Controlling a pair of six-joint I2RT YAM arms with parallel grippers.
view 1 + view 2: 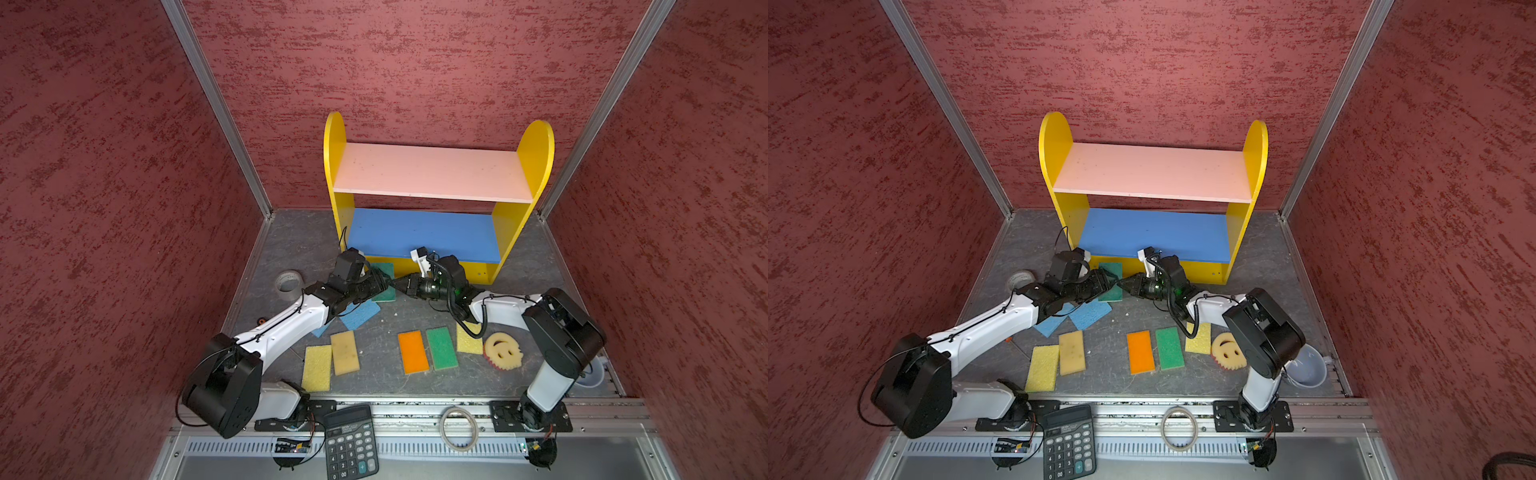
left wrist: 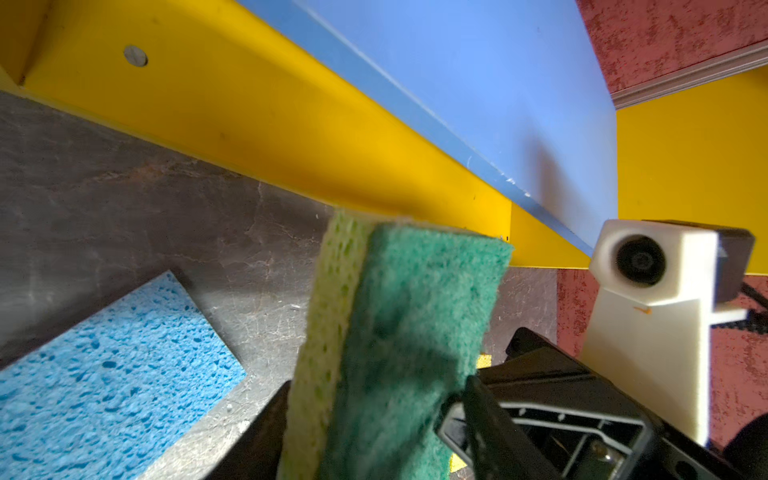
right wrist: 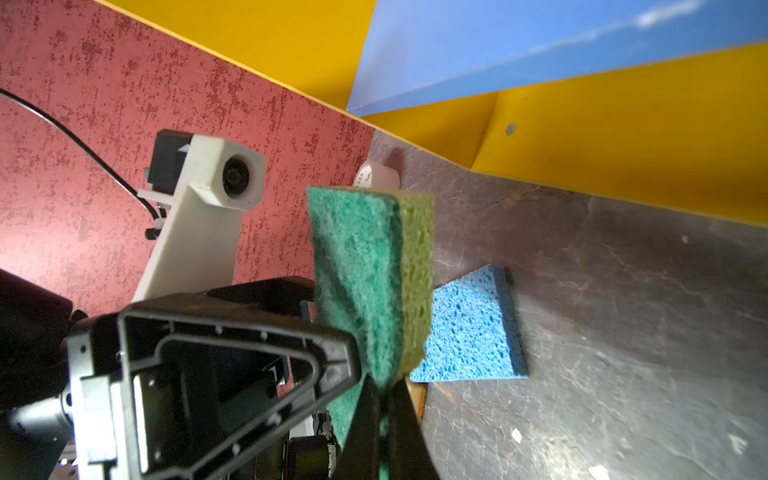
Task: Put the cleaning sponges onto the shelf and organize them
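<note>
Your two pincers meet tip to tip low in front of the shelf (image 1: 505, 232), toward its left side panel, with a green-topped sponge (image 2: 407, 332) between them. The right pincer (image 3: 382, 399) is clamped on one corner of that sponge, squeezing the foam thin there. The left pincer (image 1: 383, 286) has a finger on each side of the same sponge, one against the green face, but you cannot tell whether it presses or only flanks. The sponge stands on edge, its far end just short of the yellow bottom front (image 1: 457, 270), with the lip of the blue middle board (image 1: 419, 235) running above. That board and the pink top board (image 1: 432, 170) lie open from side panel to side panel. On the surface (image 1: 378, 332), a blue sponge (image 1: 360, 313) lies flat just beside the left arm and a second blue sponge (image 1: 322, 330) sits partly under it. Toward the arm bases, a yellow sponge (image 1: 317, 368) and a tan sponge (image 1: 345, 352) touch along their long edges. An open grey strip separates them from the orange-topped sponge (image 1: 412, 352), the other green-topped sponge (image 1: 441, 348), a small yellow sponge (image 1: 467, 340) and the smiley sponge (image 1: 503, 351). A tape roll (image 1: 289, 284) sits near the left wall.
</note>
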